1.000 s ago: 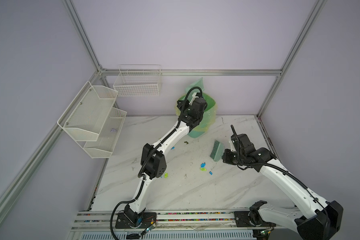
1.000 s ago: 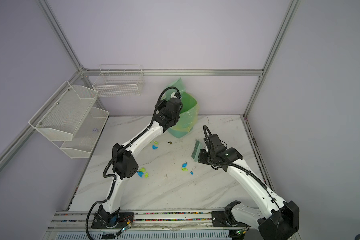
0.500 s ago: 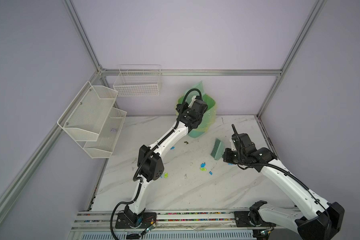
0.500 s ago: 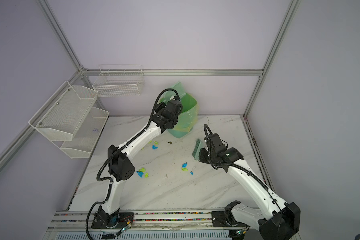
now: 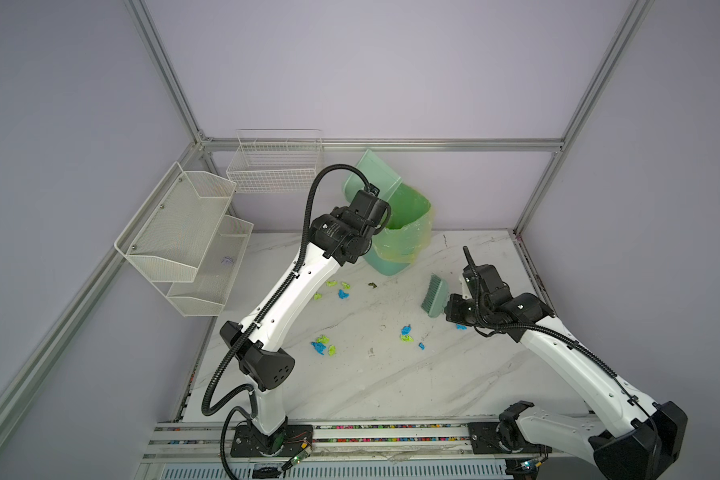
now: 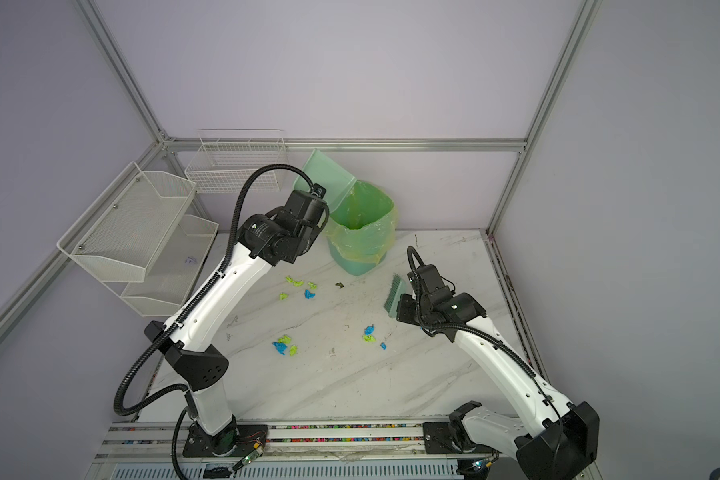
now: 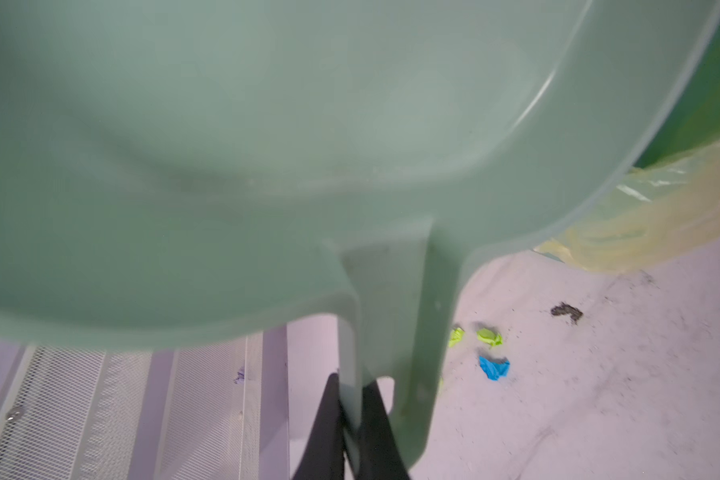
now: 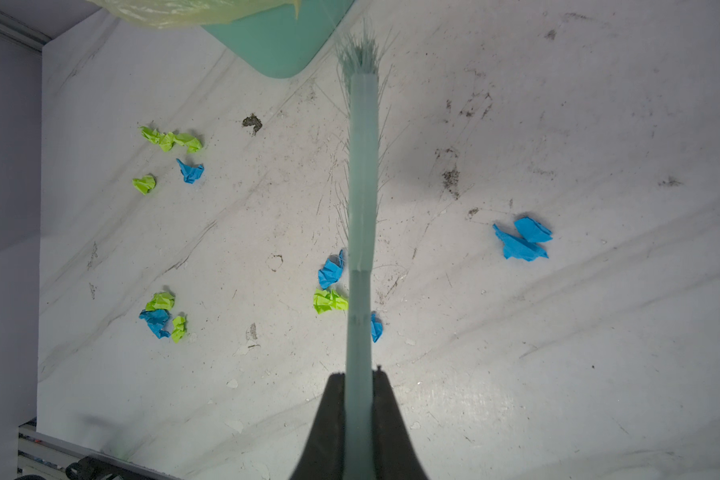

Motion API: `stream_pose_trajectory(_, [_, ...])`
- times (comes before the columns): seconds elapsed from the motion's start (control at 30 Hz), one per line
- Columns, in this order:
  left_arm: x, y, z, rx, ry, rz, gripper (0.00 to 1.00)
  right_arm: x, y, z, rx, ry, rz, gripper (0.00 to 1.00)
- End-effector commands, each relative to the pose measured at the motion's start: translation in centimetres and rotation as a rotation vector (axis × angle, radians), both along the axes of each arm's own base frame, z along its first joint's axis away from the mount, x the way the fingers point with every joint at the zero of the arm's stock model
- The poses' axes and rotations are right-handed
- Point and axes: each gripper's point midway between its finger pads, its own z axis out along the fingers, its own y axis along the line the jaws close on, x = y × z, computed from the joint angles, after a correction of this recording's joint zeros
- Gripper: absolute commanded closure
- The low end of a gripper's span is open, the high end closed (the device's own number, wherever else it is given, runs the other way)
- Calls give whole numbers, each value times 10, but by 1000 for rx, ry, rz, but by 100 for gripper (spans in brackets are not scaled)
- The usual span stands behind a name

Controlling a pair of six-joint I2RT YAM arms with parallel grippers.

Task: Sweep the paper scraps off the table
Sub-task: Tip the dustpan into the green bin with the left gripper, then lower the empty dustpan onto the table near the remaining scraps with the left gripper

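Left gripper (image 7: 352,384) clamps cropped dustpan (image 7: 267,124), right gripper (image 8: 358,376) clamps brush (image 8: 362,166)

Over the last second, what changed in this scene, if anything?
The left arm swung its elbow out toward the left of both top views. The left gripper, shut on the dustpan, shifted slightly the same way, still raised by the bin. Nothing was grasped or released. The right gripper, its brush and the paper scraps on the table stayed put.
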Motion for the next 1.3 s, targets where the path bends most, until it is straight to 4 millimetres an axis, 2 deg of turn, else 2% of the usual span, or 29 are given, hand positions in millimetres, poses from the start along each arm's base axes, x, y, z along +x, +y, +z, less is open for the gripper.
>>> stream_pose_trajectory(0.0, [-31,2,-40,-69,183,-14,100,10,2,15,19,-45,-17,100])
stream_pose_trajectory(0.17, [-69,10,-66,-140,304,-31,100,10,2,18,28,-51,-21,100])
stream_pose_trajectory(0.27, [-94,7,-87,-212,395,-55,100,11,1,19,25,-56,-24,100])
stream_pose_trajectory(0.43, [-135,3,-147,-315,596,-30,100,16,4,26,31,-73,-22,100])
stream_pose_trajectory(0.57, [-154,2,-190,-344,698,-7,100,20,5,35,36,-91,-25,100])
stream_pose_trajectory(0.73, [-158,-11,-215,-412,738,-8,100,23,11,35,56,-86,-10,100])
stream_pose_trajectory(0.97, [-150,-39,-272,-472,815,-15,100,30,27,34,130,-87,7,100])
stream_pose_trajectory(1.1, [-146,-43,-300,-439,847,-5,100,36,33,37,147,-95,18,100])
stream_pose_trajectory(1.27, [-141,-48,-317,-423,859,-6,100,41,44,36,186,-92,40,100])
